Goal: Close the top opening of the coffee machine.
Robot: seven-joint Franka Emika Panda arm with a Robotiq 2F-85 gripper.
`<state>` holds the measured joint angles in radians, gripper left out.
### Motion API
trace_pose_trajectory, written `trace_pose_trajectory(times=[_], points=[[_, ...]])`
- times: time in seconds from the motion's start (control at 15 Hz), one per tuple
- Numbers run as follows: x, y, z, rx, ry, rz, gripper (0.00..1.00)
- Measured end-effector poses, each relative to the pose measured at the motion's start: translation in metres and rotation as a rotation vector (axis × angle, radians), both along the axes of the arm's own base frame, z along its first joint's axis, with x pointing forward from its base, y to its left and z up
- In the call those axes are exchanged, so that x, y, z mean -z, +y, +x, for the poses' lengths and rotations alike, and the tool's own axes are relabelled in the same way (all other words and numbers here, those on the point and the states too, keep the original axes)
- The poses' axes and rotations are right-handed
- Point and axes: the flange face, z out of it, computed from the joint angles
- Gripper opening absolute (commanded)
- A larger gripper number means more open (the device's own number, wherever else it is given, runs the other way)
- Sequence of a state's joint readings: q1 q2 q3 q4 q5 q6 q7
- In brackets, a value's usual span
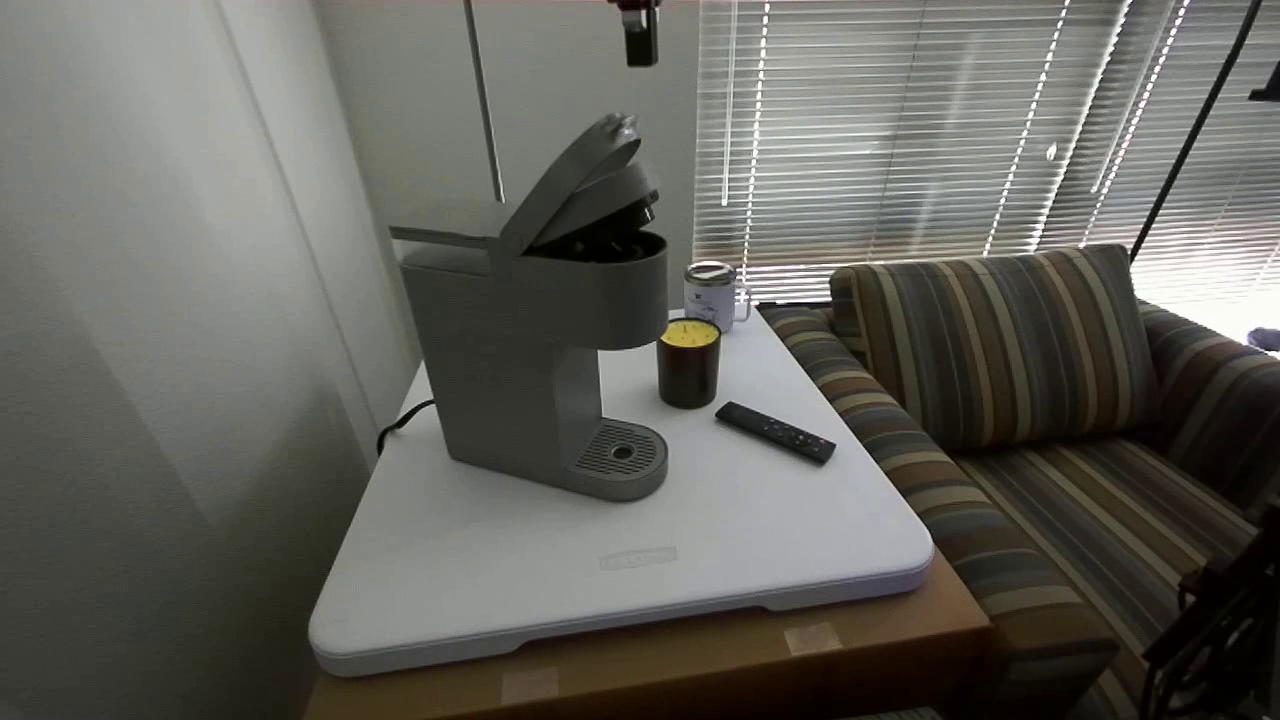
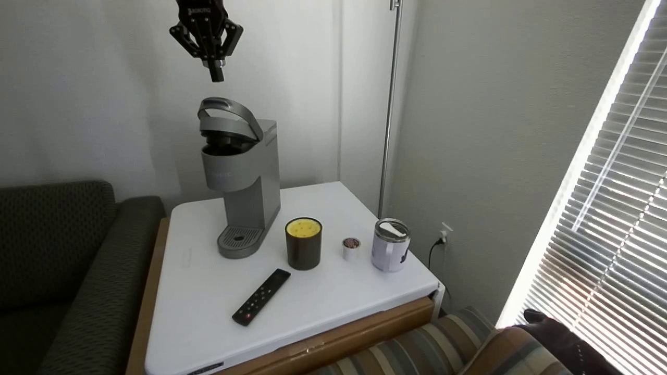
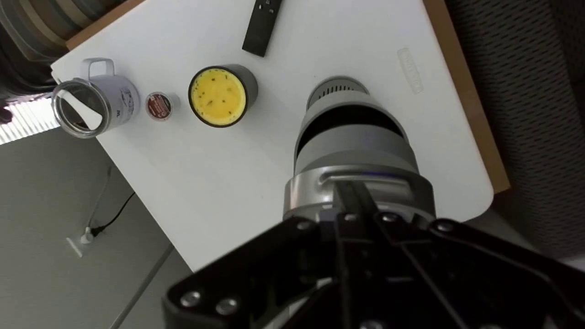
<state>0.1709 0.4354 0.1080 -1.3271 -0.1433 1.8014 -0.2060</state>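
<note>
In an exterior view I see the desk [image 1: 480, 580] from beyond its near edge, facing the blinds [image 1: 900, 130]. In an exterior view I look down over the striped armchair [image 2: 437, 341] toward a wall [image 2: 292, 78]. My wrist view, nearest, points steeply down past my end effector [image 3: 354, 194] at the coffee machine [image 3: 358, 142]. All share the jar [image 1: 688, 375] and remote [image 1: 775, 432].

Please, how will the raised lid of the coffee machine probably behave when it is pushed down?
The raised lid should swing rather than slide, since its rear end joins the coffee machine. It looks like rigid plastic, so it probably won't bend. Its front looks smooth and shiny, so the closed pincer might slip there.
</note>
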Motion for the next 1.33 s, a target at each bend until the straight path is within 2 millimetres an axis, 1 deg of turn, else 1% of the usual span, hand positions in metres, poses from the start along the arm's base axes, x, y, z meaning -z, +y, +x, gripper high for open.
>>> trace_pose_trajectory(times=[0.27, 0.47, 0.87, 1.33], points=[[0.002, 0.005, 0.007, 0.038, -0.046, 0.035, 0.0], [0.01, 0.007, 0.012, 0.06, -0.056, 0.051, 0.0], [0.026, 0.009, 0.015, 0.076, -0.029, 0.063, 0.0], [0.035, 0.009, 0.013, 0.081, 0.006, 0.063, 0.0]])
